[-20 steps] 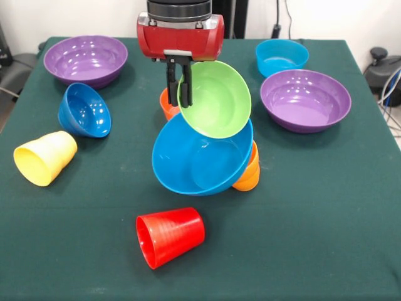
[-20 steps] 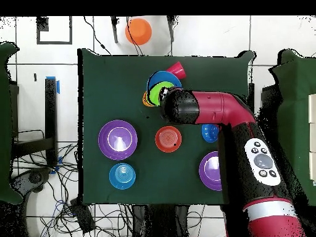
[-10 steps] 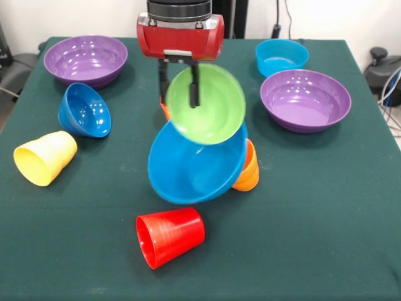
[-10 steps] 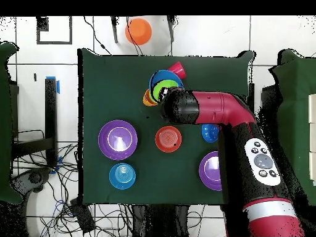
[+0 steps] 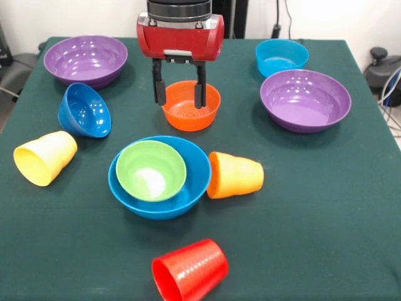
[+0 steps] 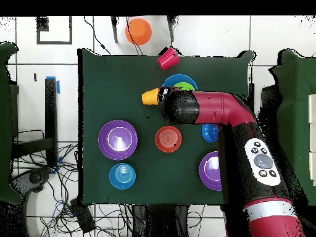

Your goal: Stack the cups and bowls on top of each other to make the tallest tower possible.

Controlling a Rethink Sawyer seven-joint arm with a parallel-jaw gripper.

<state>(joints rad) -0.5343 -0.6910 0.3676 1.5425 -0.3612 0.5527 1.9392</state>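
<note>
My gripper (image 5: 180, 93) hangs open above the table with nothing between its fingers. The orange bowl (image 5: 191, 106) stands upright just behind them. No tower stands. The green bowl (image 5: 151, 169) lies nested in the large blue bowl (image 5: 188, 188), upright on the cloth. To their right lies the orange cup (image 5: 235, 175) on its side. Also on their sides are the red cup (image 5: 190, 271), near the front edge, and the yellow cup (image 5: 45, 157) at the left. In the overhead view the arm covers the gripper; the blue bowl (image 6: 173, 79) and red cup (image 6: 167, 58) show.
A dark blue bowl (image 5: 84, 110) sits tilted at the left. Two purple bowls (image 5: 86, 59) (image 5: 305, 99) and a cyan bowl (image 5: 281, 56) stand upright along the back and right of the green table (image 5: 326, 219). An orange object (image 6: 138, 31) lies off the table.
The gripper opened and let go of the green bowl. The green and blue bowls dropped flat onto the table, the orange cup tipped onto its side, and the red cup rolled toward the front edge.
</note>
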